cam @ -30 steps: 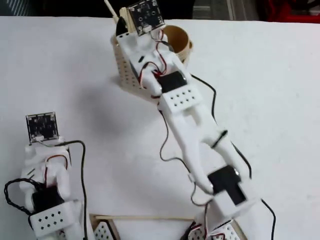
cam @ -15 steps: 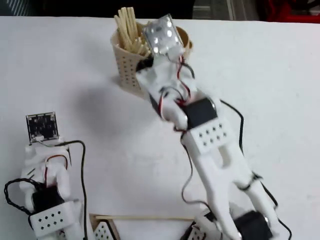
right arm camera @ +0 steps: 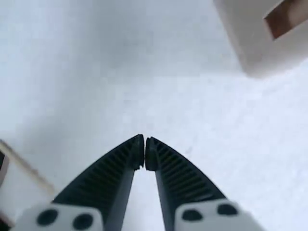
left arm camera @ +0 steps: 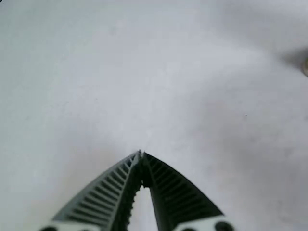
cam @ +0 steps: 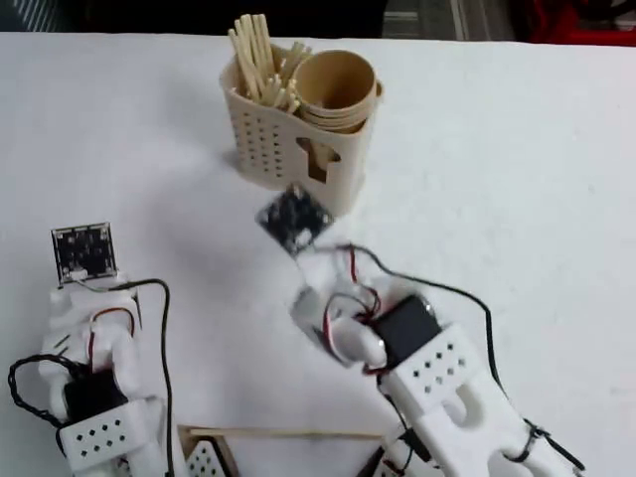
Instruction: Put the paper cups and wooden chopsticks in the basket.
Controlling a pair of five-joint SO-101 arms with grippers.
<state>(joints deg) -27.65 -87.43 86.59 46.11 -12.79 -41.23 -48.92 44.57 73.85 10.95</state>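
R arm [cam: 422,358] pulled back off basket [cam: 273,149], gripper [right arm camera: 144,153] closed, L arm [cam: 94,368] parked

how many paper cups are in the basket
At least 2: the paper cups sit nested in one stack inside the basket, beside the chopsticks. Stacked rims show under the top cup, so more may be hidden within.

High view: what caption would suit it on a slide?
Paper cups and wooden chopsticks stand in the basket on a white table, the left arm and right arm close by.
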